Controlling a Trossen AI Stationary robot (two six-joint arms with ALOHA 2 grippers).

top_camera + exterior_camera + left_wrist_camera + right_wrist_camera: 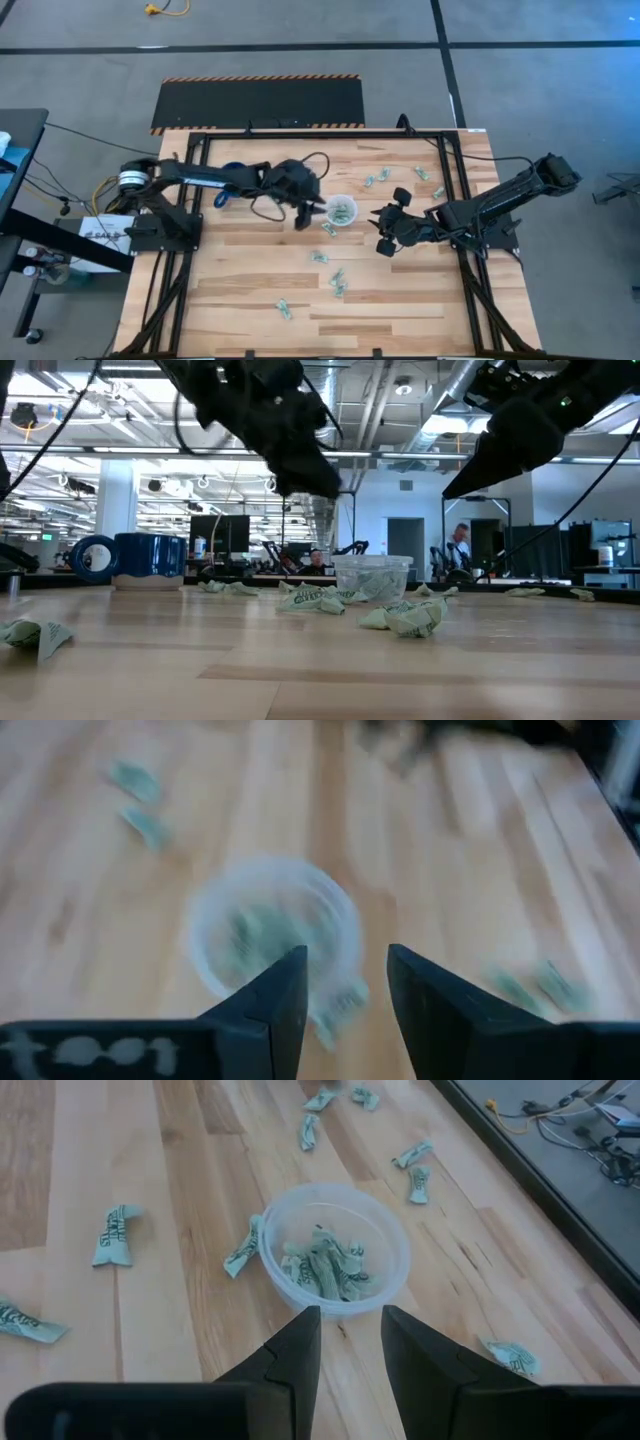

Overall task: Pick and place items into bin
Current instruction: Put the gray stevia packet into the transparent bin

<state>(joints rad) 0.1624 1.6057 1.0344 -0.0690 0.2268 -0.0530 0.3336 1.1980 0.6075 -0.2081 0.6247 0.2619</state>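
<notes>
High view: a pale, plank-striped wooden table [250, 300] carries a small round clear plastic cup [342, 211] near its centre, translucent walls ringing a heap of crinkly green-and-white wrapped pieces [325, 1270]. The left gripper [318, 209] hangs at the cup's 9 o'clock, fingertips just over the rim; in the left wrist view its 2 dark wedge-shaped fingers [280, 995] stand apart with a gap between them, nothing pinched, the cup [272, 935] blurred beneath. The right gripper [384, 232] sits at the cup's 4 o'clock, near but apart from it; the right wrist view shows its 2 fingers [290, 1350] parted and empty, pointing at the cup [335, 1250]. More wrapped pieces lie loose on the wood: 1 touching the cup wall [241, 1248], a cluster toward 1 o'clock [378, 177], several toward 6 o'clock [338, 282] and 1 farther out at 7 o'clock [284, 309]. A dark blue handled mug [229, 184] stands at the cup's 9 o'clock, beyond the left gripper, partly hidden under the arm. Low view: the cup [371, 577] shows ribbed, cloudy walls with crumpled wrappers piled against its base [405, 617], the glossy mug [150, 559] lying off at its 9 o'clock, and both dark grippers hanging above. A black mat edged with orange-and-black hazard stripes [258, 103] lies on the floor past the table's 12 o'clock edge.
</notes>
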